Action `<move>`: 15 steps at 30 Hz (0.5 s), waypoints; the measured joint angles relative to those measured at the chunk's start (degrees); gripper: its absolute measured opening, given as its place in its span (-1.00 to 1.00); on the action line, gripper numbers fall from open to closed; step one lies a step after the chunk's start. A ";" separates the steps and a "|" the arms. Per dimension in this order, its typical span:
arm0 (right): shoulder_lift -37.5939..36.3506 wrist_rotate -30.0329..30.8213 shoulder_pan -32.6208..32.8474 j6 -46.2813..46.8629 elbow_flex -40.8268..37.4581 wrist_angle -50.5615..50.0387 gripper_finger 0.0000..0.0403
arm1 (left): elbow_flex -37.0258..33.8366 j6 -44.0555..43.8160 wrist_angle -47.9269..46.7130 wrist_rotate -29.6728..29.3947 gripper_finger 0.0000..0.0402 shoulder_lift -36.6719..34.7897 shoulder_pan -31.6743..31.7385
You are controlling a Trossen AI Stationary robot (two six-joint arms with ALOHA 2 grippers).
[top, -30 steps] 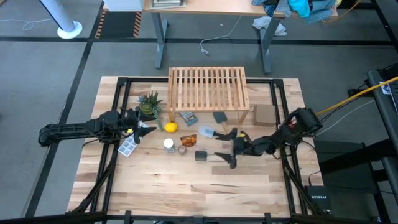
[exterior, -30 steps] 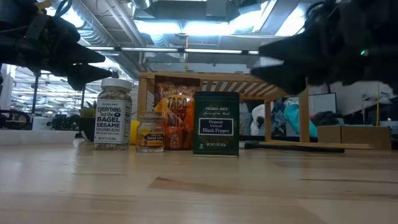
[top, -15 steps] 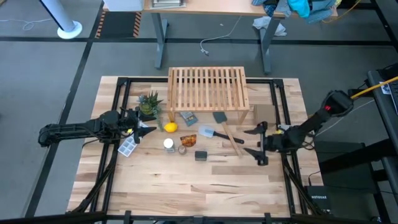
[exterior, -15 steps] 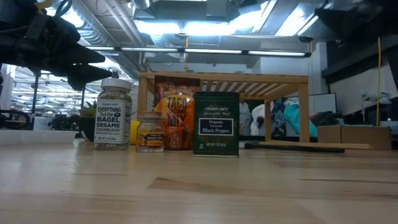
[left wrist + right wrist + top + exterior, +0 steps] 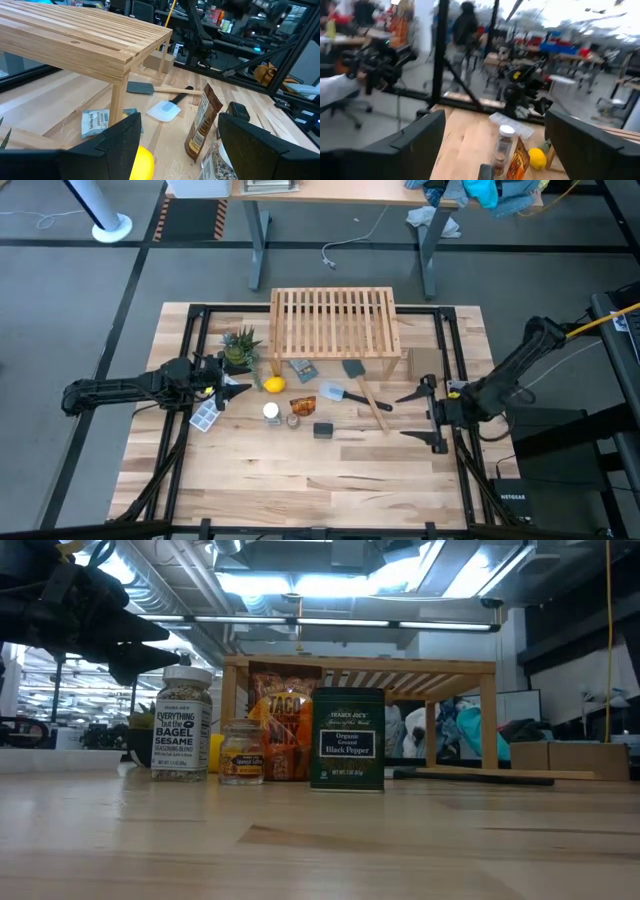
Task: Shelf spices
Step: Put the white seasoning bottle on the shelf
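Spices stand in a small group on the table, just in front of the shelf (image 5: 334, 320) and none on it yet: white-cap jar (image 5: 271, 412), glass jar (image 5: 293, 420), orange pack (image 5: 303, 405) and black tin (image 5: 322, 430). In low view they make a row, all upright, the tin nearest to the camera.

Right gripper (image 5: 424, 414) is at the right table edge, fingers spread wide, empty, pointing toward the group. The tin is the closest spice to it, but well apart, w/ a spatula (image 5: 349, 393) between. Left gripper (image 5: 233, 386) waits near the lemon (image 5: 274, 385), fingers parted a little, empty; the white-cap jar is near it.

Judgement: the tin is for the right arm, the jar for the left; the shelf lies behind the group, approx. in the middle btw. both arms.
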 joint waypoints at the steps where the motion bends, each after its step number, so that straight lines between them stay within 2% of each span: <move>1: -0.02 -0.21 0.00 1.58 3.12 -4.98 0.72 | 0.00 0.01 0.00 0.00 0.29 0.02 0.02; 3: 0.37 -0.13 0.00 4.15 8.68 -13.08 0.72 | 0.00 -0.02 0.06 -0.02 0.29 0.02 0.01; 6: 1.65 0.11 -0.04 5.53 13.06 -17.50 0.72 | -0.04 -0.02 1.09 -0.04 0.29 0.02 0.00; 9: 2.16 0.33 -0.04 5.30 14.27 -17.81 0.72 | -0.04 0.12 3.83 -0.31 0.29 -0.03 0.00; 15: 2.14 7.47 -0.04 5.76 14.33 -20.39 0.72 | -0.04 -0.86 0.47 1.33 0.29 1.36 0.06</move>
